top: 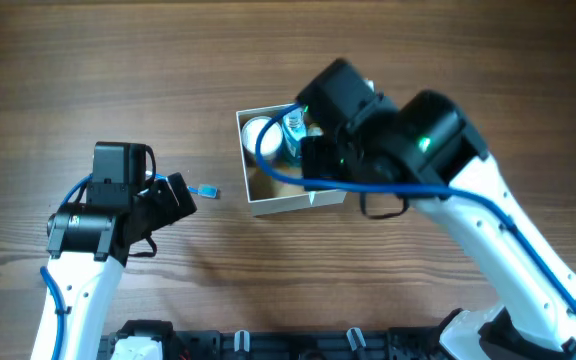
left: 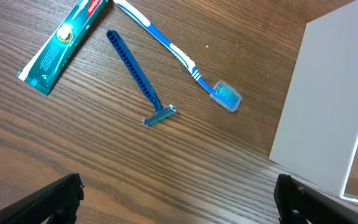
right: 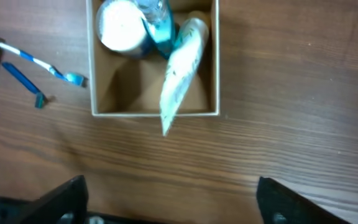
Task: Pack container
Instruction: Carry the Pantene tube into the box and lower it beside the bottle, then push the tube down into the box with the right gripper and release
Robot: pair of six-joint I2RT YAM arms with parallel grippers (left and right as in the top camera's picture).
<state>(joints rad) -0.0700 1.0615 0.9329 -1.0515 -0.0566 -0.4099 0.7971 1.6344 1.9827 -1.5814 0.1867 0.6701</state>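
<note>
The container (top: 280, 203) is a square white-walled box with a brown inside; it also shows in the right wrist view (right: 155, 112) and at the right edge of the left wrist view (left: 328, 106). Inside it are a round white jar (right: 123, 28), a teal bottle (right: 157, 25) and a pale tube (right: 182, 68) leaning over its near wall. On the table to its left lie a blue razor (left: 138, 78), a blue-and-white toothbrush (left: 179, 56) and a teal toothpaste tube (left: 64, 40). My left gripper (left: 179, 202) is open and empty above the table near them. My right gripper (right: 173, 202) is open and empty, near the box.
The right arm (top: 388, 130) covers part of the box from above. The left arm (top: 118, 205) hides most of the loose toiletries in the overhead view; only the toothbrush head (top: 207, 190) shows.
</note>
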